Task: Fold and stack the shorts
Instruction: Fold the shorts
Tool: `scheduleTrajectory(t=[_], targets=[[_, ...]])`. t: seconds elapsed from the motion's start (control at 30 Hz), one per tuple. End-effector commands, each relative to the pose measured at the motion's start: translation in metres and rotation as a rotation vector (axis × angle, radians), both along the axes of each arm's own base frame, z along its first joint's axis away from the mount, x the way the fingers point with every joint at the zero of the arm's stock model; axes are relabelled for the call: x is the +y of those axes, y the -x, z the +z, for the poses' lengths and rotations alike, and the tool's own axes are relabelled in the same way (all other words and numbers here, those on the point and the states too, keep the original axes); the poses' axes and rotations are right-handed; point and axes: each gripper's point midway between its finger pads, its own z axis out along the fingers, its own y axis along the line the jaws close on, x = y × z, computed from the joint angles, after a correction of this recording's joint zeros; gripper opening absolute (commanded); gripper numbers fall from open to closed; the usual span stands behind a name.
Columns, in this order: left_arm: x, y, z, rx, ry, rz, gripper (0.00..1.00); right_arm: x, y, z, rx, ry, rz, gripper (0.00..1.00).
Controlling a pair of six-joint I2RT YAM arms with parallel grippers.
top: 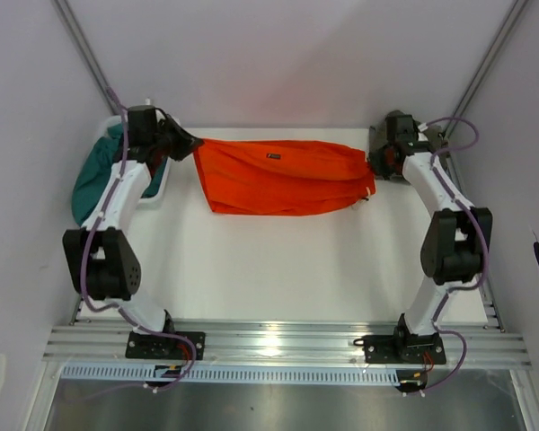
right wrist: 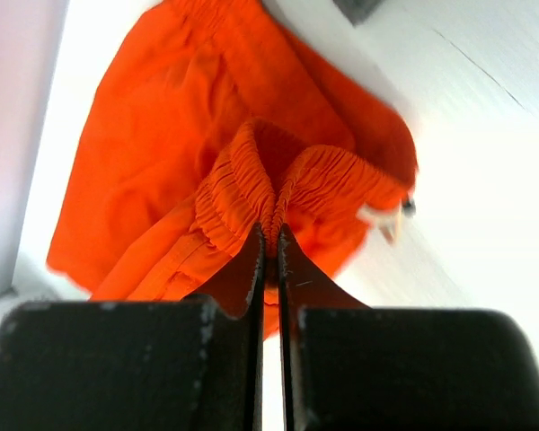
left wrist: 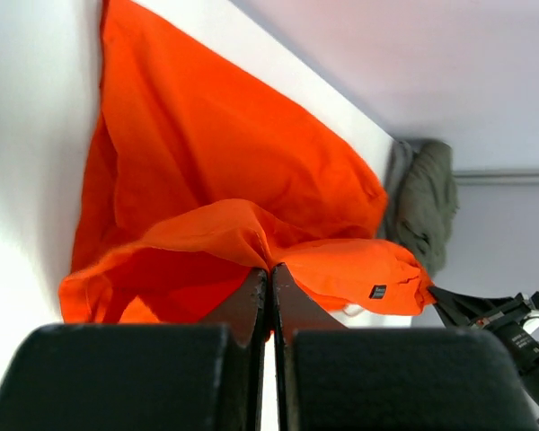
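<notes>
The orange shorts (top: 283, 177) hang stretched between both grippers at the far side of the white table, lifted at both ends. My left gripper (top: 190, 144) is shut on the hem end of the shorts (left wrist: 251, 180), and the small dark hem tag (left wrist: 377, 291) shows. My right gripper (top: 377, 160) is shut on the gathered elastic waistband (right wrist: 269, 193). The white drawstring (right wrist: 382, 220) dangles below the waistband. My left fingertips (left wrist: 259, 278) and right fingertips (right wrist: 256, 242) pinch the fabric tight.
A teal garment (top: 94, 175) lies in a white tray (top: 164, 182) at the far left under my left arm. An olive-green garment (left wrist: 427, 197) lies at the far right corner behind my right gripper. Grey walls enclose the table on three sides.
</notes>
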Motion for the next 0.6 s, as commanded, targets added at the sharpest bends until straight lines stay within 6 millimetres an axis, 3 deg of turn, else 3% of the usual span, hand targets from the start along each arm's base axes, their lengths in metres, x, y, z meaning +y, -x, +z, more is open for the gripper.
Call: scheduleTrajectory(t=[0.0,0.03,0.07,0.1,0.17,0.2,0.27,0.3,0.47,0.57], targets=[[0.009,0.029,0.058,-0.160,-0.019,0.013,0.00,-0.012,0.029,0.041,-0.072,0.044,-0.007,0.00],[0.009,0.036,0.054,-0.150,-0.022,0.013,0.00,-0.013,0.041,0.030,-0.042,0.049,-0.004,0.00],[0.010,0.041,0.056,-0.158,-0.027,0.012,0.00,-0.012,0.047,0.028,-0.037,0.050,0.000,0.00],[0.010,0.049,0.043,-0.129,-0.028,0.011,0.00,-0.011,0.054,0.036,-0.058,0.048,0.002,0.00],[0.010,0.061,0.053,-0.164,-0.032,0.011,0.00,-0.010,0.071,0.023,-0.023,0.053,0.003,0.00],[0.009,0.067,0.038,-0.134,-0.030,0.008,0.00,-0.009,0.078,0.027,-0.032,0.052,0.006,0.00],[0.008,0.076,0.041,-0.148,-0.029,0.002,0.00,-0.010,0.093,0.019,-0.005,0.061,0.004,0.00],[0.008,0.082,0.030,-0.129,-0.030,-0.002,0.00,-0.008,0.101,0.028,-0.028,0.064,0.009,0.00],[0.012,0.098,0.043,-0.170,-0.057,0.011,0.00,-0.003,0.136,0.034,-0.073,0.093,0.005,0.00],[0.011,0.100,0.047,-0.174,-0.058,0.007,0.00,0.001,0.143,0.041,-0.096,0.079,0.006,0.00]])
